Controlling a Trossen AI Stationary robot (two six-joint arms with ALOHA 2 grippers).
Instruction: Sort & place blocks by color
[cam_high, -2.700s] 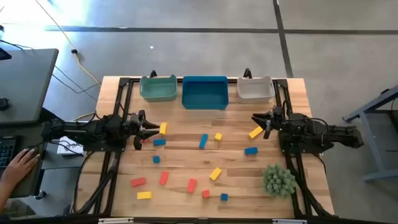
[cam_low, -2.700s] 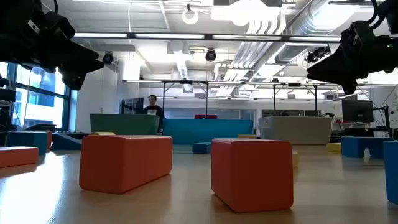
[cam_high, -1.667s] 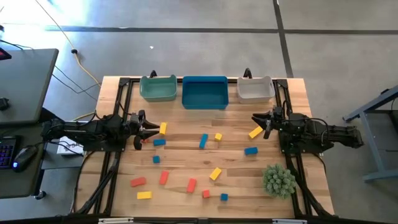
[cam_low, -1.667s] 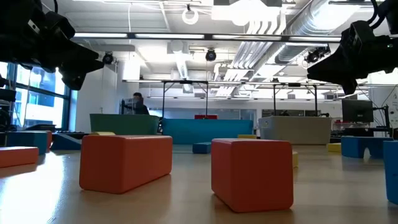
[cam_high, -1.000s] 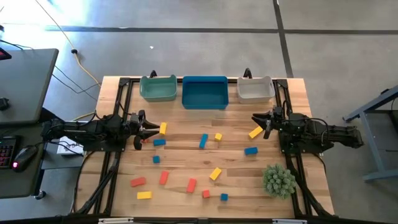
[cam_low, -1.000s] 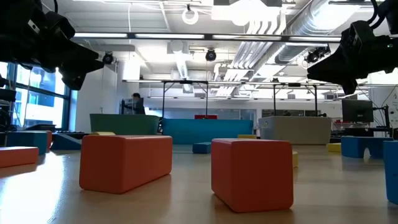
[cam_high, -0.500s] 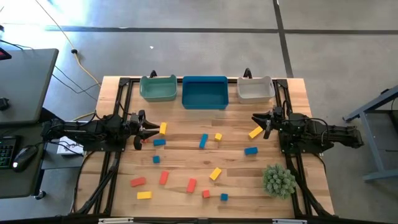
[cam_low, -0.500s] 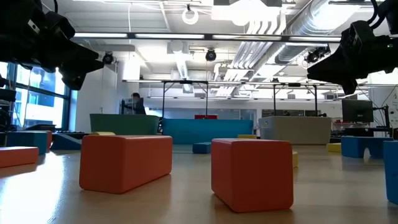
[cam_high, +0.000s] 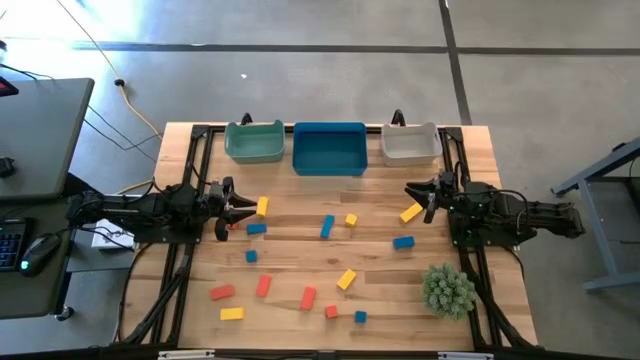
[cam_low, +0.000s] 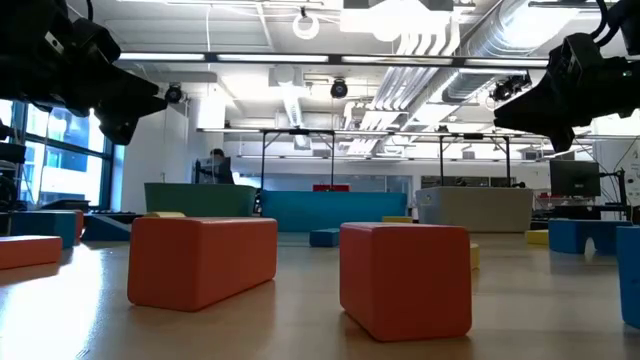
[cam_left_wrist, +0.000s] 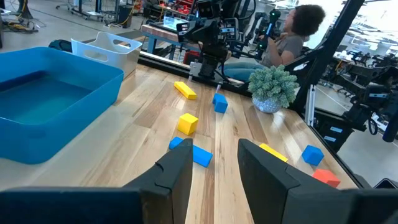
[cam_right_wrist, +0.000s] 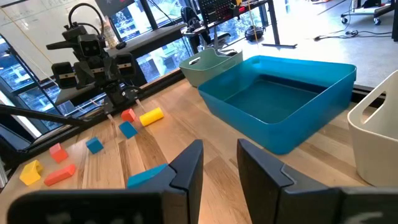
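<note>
Fifteen or so blocks (cam_high: 327, 227) scattered over the wooden table (cam_high: 480, 150), all outside the bins and all on the open-table side of the blue bin (cam_high: 329, 148); none in a gripper.

Closest before the blue bin: a blue bar with a yellow cube (cam_high: 351, 220) just beside it; farther from the bin along the same line, a tilted yellow bar (cam_high: 346, 279), a red bar (cam_high: 307, 298), a red cube (cam_high: 331, 312) and a blue cube (cam_high: 360, 317).

Off to the blue bin's left-arm side: a yellow block (cam_high: 262, 206), two blue blocks (cam_high: 256, 229) and a small red one, all near the left gripper (cam_high: 245, 208); beyond them, well away from the bin, two red bars (cam_high: 222, 293) and a yellow bar (cam_high: 232, 313).

Off to the bin's right-arm side: a slanted yellow bar (cam_high: 411, 212) just beside the right gripper (cam_high: 410, 190), and a blue block (cam_high: 403, 242) a little farther from the bin.

Flanking the blue bin, touching or nearly so: teal bin (cam_high: 254, 141) on the left-arm side, grey-white bin (cam_high: 410, 143) on the right-arm side; spiky green plant (cam_high: 448, 288) far from the bin, on the right-arm side.

Left gripper raised above the table, pointing inward, fingers (cam_left_wrist: 180, 174) a narrow slit apart, empty; right gripper likewise raised, facing it from the bin's other side, fingers (cam_right_wrist: 186, 168) drawn almost together, holding nothing.
</note>
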